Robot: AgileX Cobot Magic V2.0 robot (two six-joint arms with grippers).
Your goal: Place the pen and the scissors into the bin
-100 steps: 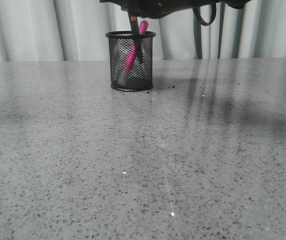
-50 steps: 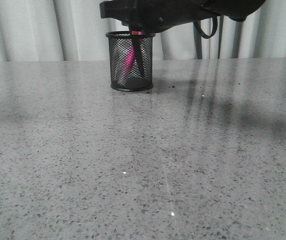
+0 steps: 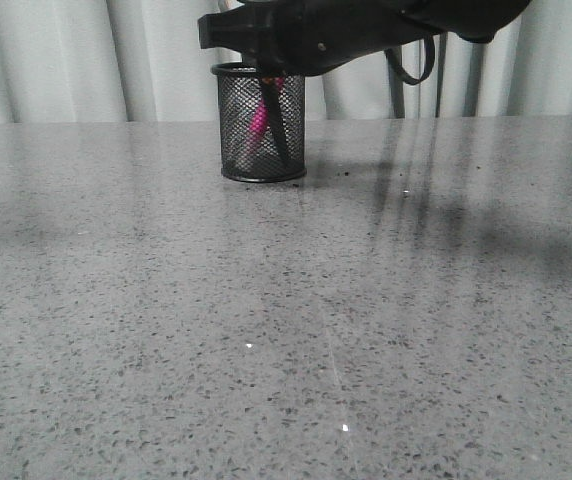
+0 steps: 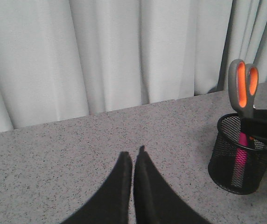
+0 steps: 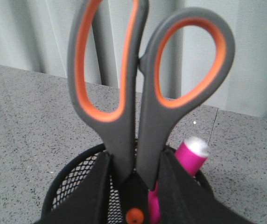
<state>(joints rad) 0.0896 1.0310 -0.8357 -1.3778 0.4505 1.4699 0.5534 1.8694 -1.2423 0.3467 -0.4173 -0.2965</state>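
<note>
The black wire-mesh bin (image 3: 261,125) stands at the back of the table. The magenta pen (image 3: 258,122) leans inside it, its white end up (image 5: 193,148). My right gripper (image 5: 136,163) is just above the bin's rim (image 5: 61,184) and is shut on the scissors (image 5: 143,93) just below the handles. The orange-lined handles point up and the blades (image 3: 281,130) hang down inside the bin. The left wrist view shows the bin (image 4: 238,161), the pen (image 4: 241,156) and the scissors (image 4: 244,86) off to one side. My left gripper (image 4: 133,156) is shut and empty, over bare table.
The right arm (image 3: 346,30) reaches in over the bin from the right. White curtains (image 3: 66,60) hang behind the table's far edge. The grey speckled tabletop (image 3: 286,330) stretches towards the front.
My right gripper has come down over the bin. The scissors' blades have gone deeper into it, beside the pen.
</note>
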